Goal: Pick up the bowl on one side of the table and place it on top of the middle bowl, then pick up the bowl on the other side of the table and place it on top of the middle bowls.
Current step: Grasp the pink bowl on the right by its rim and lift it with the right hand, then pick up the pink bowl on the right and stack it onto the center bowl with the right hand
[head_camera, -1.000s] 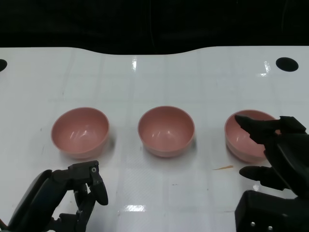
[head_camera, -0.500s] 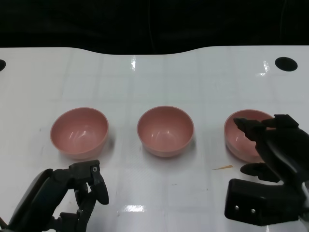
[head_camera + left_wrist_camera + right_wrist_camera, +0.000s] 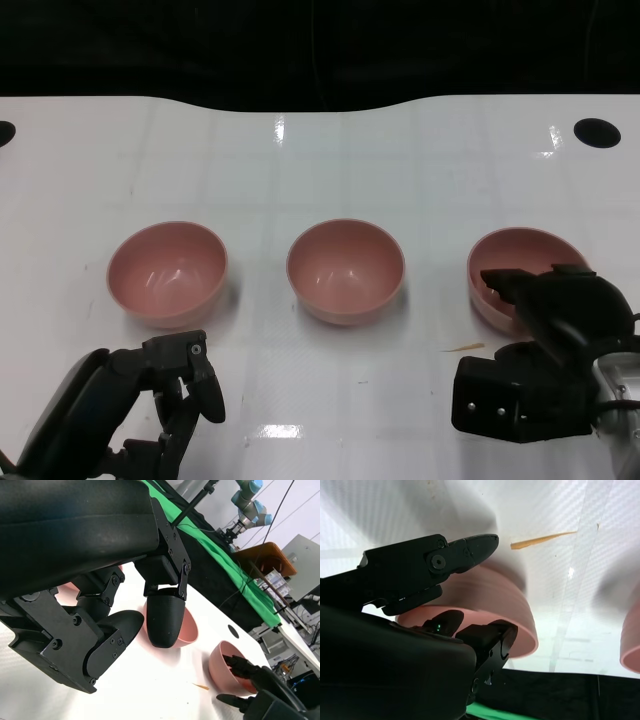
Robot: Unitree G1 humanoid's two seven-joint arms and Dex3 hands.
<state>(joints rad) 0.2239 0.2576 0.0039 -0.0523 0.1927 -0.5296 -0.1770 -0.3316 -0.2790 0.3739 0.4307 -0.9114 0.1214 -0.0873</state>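
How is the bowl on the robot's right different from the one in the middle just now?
The right bowl has the right hand at it, fingers reaching over its near rim and into it; the middle bowl has no hand near. The right bowl is partly hidden by that hand in the head view; the middle bowl shows whole. Both are pink, round, upright, seemingly empty, and stand on the white table.

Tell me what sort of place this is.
Probably a robotics lab or test room. Three pink bowls stand alone on a white table, and the left wrist view shows another robot arm beyond a green cloth, plus loose cables and equipment.
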